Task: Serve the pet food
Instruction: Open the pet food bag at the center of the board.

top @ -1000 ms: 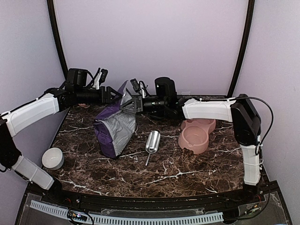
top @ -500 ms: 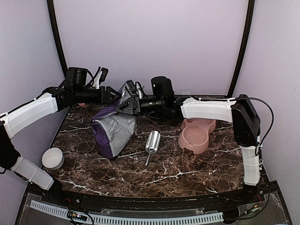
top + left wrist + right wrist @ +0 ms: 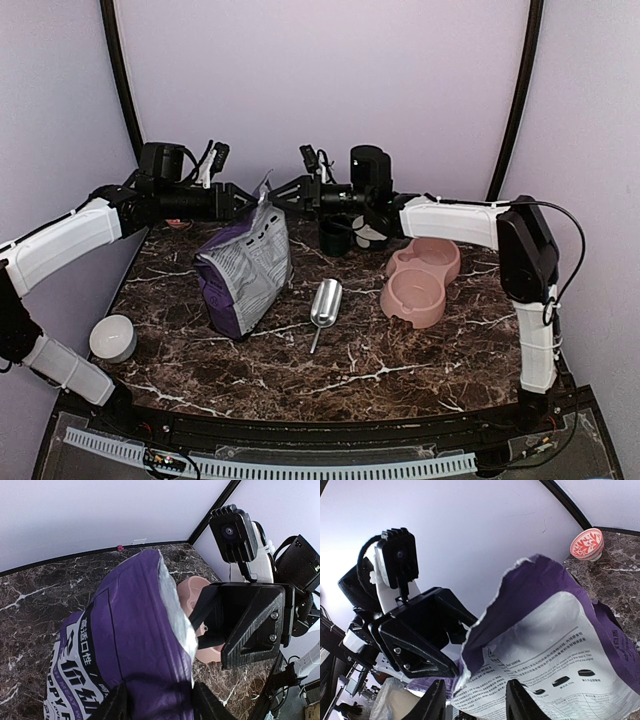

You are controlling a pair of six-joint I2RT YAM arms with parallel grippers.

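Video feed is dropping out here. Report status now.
Left claw part open on bag top. Right claw open beside torn edge. No kibble in sight; pink bowl looks bare. Scoop lies between bag and bowl.

On table (image 3: 380,370): bag (image 3: 245,268) left-centre; scoop (image 3: 325,300) right of it; double bowl (image 3: 420,316) further right; small bowl (image 3: 112,345) front-left.

The top camera looks down from behind both arms. The wrist cameras face each other, close up. All see the purple-and-grey printed bag (image 3: 245,275) (image 3: 135,645) (image 3: 545,650).
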